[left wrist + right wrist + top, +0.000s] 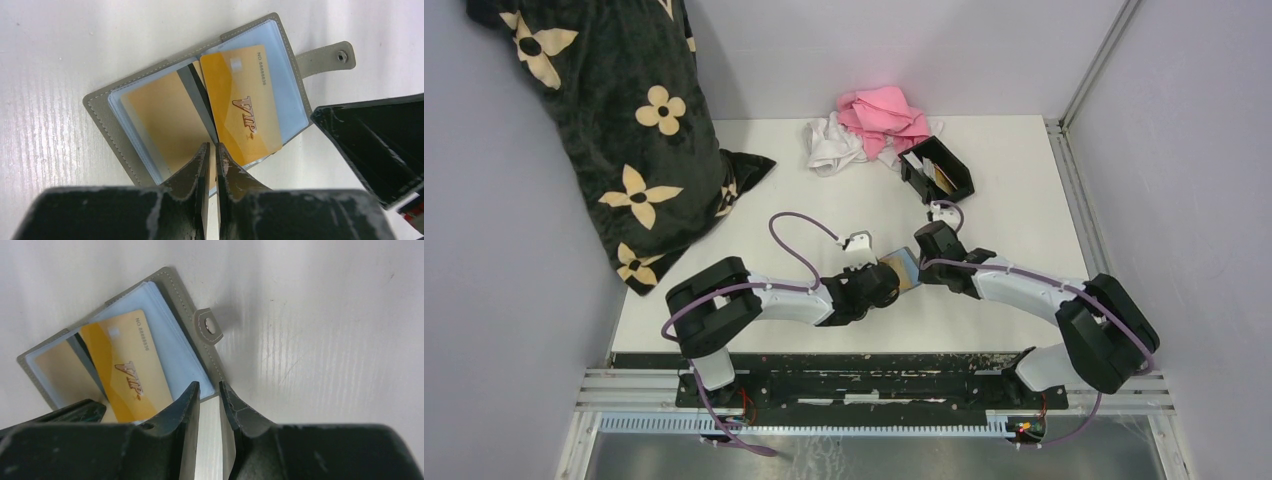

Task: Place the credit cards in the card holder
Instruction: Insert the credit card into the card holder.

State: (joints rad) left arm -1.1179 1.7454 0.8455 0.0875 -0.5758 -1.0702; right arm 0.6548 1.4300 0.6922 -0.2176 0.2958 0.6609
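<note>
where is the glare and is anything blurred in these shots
Left wrist view: the gold VIP card in the flat grey folding wallet is sharp, print legible. Right wrist view: glare streaks the white table right of the wallet's snap tab. Top view: even light, soft shadows.

My left fingers are black plastic, scuffed with pale scratches. Just ahead of them, the wallet looks like matt grey stitched leatherette. Its sleeves are clear, glossy plastic, the gold card is shiny, and the snap is metal. Beneath, the table is matt white, faintly ridged.
</note>
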